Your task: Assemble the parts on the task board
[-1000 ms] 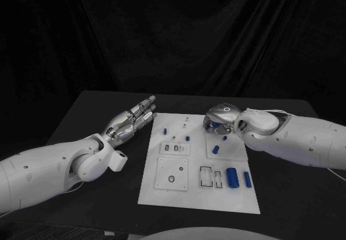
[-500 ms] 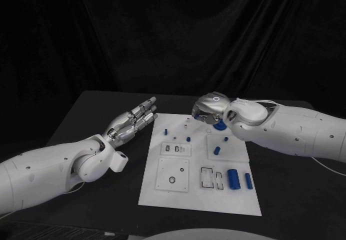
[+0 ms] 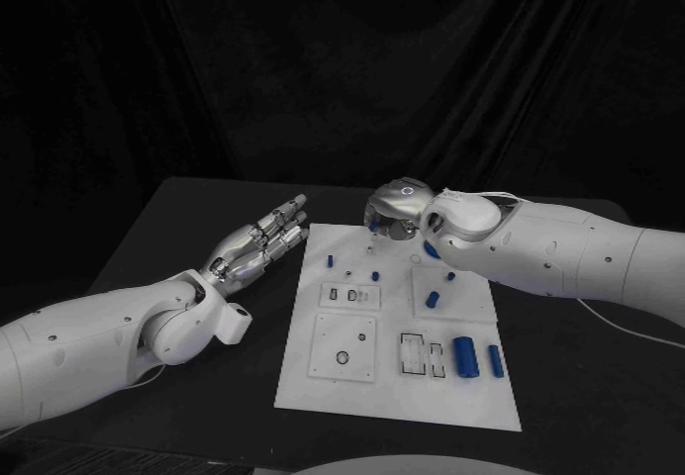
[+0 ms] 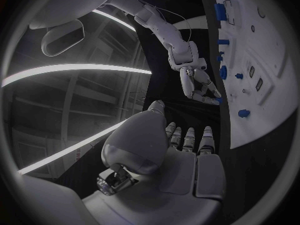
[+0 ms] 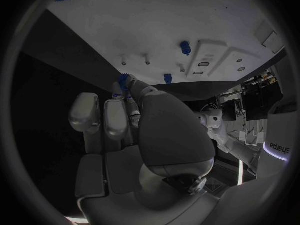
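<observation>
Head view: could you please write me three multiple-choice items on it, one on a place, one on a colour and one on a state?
1. Where is the right hand?
A. At the board's near edge
B. Over the board's far edge
C. Off the board, to its left

2. What colour are the two cylinders lying near the board's near right corner?
A. Blue
B. Red
C. Green

3. How is the left hand?
A. Gripping a part
C. Open, holding nothing
B. Curled into a fist

Answers: 1 B, the hand is above the far rim of the white plate. 2 A, both cylinders are plainly blue against the white. 3 C, its fingers are stretched out with nothing in them.
</observation>
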Motion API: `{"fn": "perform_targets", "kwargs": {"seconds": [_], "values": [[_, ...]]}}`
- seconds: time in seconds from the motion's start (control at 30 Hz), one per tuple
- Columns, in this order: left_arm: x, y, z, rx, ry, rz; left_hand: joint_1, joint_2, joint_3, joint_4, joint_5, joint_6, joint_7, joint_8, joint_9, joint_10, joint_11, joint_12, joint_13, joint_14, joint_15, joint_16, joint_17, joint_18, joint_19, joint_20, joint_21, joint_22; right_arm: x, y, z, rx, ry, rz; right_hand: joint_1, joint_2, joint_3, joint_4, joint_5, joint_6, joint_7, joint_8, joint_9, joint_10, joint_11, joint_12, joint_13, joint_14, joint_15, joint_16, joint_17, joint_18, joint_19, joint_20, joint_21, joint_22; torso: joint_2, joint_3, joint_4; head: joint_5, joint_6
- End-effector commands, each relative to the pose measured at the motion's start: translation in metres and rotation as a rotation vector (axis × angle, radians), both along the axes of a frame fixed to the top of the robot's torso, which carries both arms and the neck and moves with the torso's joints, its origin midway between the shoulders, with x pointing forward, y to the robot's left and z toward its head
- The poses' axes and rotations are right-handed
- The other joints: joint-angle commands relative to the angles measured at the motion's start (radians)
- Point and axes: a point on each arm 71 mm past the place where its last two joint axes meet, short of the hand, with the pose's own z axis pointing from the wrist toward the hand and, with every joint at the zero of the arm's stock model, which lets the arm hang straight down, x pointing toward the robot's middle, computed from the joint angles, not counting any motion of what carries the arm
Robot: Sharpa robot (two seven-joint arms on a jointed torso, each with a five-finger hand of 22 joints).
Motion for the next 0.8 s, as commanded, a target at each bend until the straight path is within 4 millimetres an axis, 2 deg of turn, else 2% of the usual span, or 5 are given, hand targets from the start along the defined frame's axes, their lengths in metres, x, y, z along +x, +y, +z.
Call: {"fn": "perform_targets", "kwargs": {"seconds": [0.03, 0.47, 0.8], "values": [[-0.001, -0.001, 0.004, -0.044, -0.044, -0.006, 0.01, -0.001, 0.005, 0.001, 0.005, -0.003, -0.001, -0.003, -0.001, 0.001, 0.006, -0.003, -0.002, 0.0, -0.005, -0.004, -0.001, 0.015, -0.001, 0.001, -0.003, -0.001, 0.002, -0.002, -0.003, -0.024, 0.013, -0.007, -0.007, -0.007, 0.002, 0.007, -0.003, -0.011, -0.001, -0.008, -0.002, 0.019, -0.028, 0.002, 0.0, -0.005, -0.003, -0.007, -0.005, -0.013, 0.0, -0.007, 0.002, 0.001, 0.003, 0.0003, 0.0055, -0.005, 0.0], [-0.001, -0.002, 0.004, -0.044, -0.04, -0.011, 0.011, -0.001, 0.005, 0.001, 0.006, -0.002, 0.0, -0.003, -0.001, 0.001, 0.006, -0.003, -0.002, 0.0, -0.004, -0.004, -0.001, 0.015, -0.001, 0.001, -0.003, -0.001, 0.004, -0.005, -0.008, -0.044, 0.033, -0.03, -0.008, -0.011, 0.003, 0.011, -0.003, -0.021, 0.0, -0.017, -0.004, 0.004, -0.026, 0.001, 0.0, -0.009, -0.002, -0.011, -0.009, -0.013, -0.003, -0.006, -0.001, 0.002, 0.001, -0.0006, 0.0062, -0.013, -0.002], [-0.001, -0.002, 0.004, -0.043, -0.037, -0.015, 0.011, 0.0, 0.006, 0.001, 0.006, 0.0, 0.001, -0.002, 0.0, 0.001, 0.007, -0.003, -0.002, 0.0, -0.003, -0.004, -0.001, 0.015, -0.001, 0.001, -0.003, -0.001, 0.006, -0.008, -0.015, -0.048, 0.039, -0.041, -0.013, -0.015, 0.002, 0.016, -0.004, -0.027, 0.0, -0.022, -0.005, -0.005, -0.025, 0.001, 0.0, -0.013, -0.001, -0.016, -0.016, -0.013, -0.006, -0.006, -0.004, 0.002, 0.001, -0.0006, 0.0091, -0.008, -0.002]]}}
